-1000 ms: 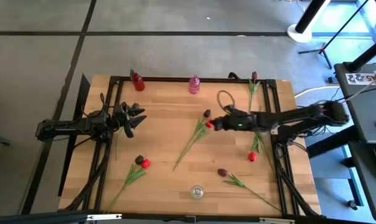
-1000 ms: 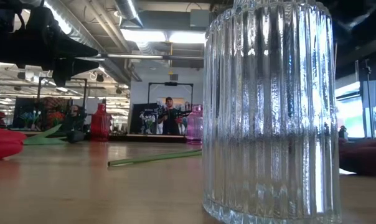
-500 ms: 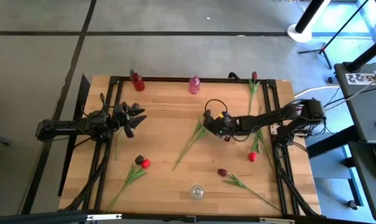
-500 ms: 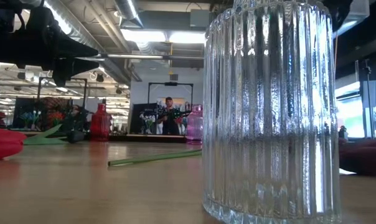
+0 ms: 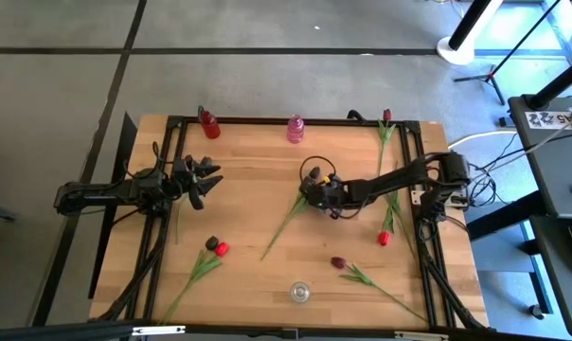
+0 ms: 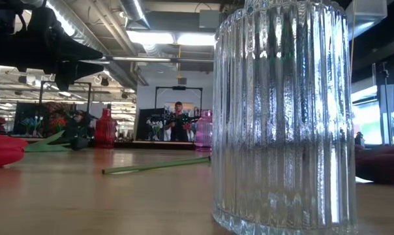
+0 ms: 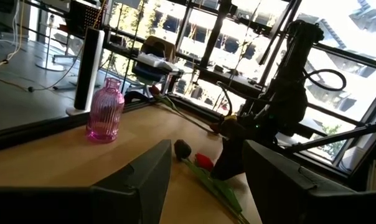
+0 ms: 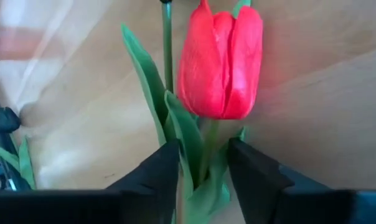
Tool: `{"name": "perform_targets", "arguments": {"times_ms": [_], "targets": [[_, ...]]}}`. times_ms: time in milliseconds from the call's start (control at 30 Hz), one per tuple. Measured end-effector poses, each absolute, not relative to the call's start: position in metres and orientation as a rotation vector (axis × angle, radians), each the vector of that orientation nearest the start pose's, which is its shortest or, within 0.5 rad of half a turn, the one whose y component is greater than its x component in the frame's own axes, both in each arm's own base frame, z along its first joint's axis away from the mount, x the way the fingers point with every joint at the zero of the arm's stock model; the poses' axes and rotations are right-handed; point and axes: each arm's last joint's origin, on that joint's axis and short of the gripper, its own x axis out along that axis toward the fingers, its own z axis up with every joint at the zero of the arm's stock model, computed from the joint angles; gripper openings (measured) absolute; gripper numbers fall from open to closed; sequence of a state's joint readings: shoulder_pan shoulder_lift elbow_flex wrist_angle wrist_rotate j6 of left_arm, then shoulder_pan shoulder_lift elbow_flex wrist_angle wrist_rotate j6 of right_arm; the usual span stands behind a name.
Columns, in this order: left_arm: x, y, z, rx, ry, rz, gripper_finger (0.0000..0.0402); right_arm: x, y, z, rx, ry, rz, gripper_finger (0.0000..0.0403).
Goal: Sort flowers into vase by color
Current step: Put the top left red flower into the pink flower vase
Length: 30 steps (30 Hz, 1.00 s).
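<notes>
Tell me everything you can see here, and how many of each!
table: one, light wood, under everything.
tulips: at least seven heads showing; red, dark red or near-black; lying scattered over the table.
red vase: one, red, back edge, towards the left.
pink vase: one, pink, back edge, middle.
glass vase: one, clear, front edge, middle.
person: one, far off in the room behind.
left gripper: one, dark, open, above the table's left side.
right gripper: one, dark, at a red tulip mid-table.
</notes>
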<state>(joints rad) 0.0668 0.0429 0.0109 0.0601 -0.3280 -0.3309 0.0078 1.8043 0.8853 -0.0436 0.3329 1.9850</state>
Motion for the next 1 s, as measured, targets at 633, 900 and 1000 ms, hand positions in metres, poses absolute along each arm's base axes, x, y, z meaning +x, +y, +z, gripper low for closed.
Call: {"name": "perform_targets", "arguments": {"times_ms": [633, 900, 1000], "targets": [[0.097, 0.016, 0.17, -0.33, -0.093, 0.387, 0.0195, 0.303, -0.009, 0.246, 1.35, 0.122, -0.674, 0.0008], [0.097, 0.016, 0.17, -0.33, -0.093, 0.386, 0.0195, 0.288, -0.02, 0.325, 0.848, -0.394, -0.572, 0.0006], [0.097, 0.016, 0.17, -0.33, -0.093, 0.387, 0.0195, 0.29, -0.024, 0.339, 0.636, -0.46, -0.601, 0.0007]]}}
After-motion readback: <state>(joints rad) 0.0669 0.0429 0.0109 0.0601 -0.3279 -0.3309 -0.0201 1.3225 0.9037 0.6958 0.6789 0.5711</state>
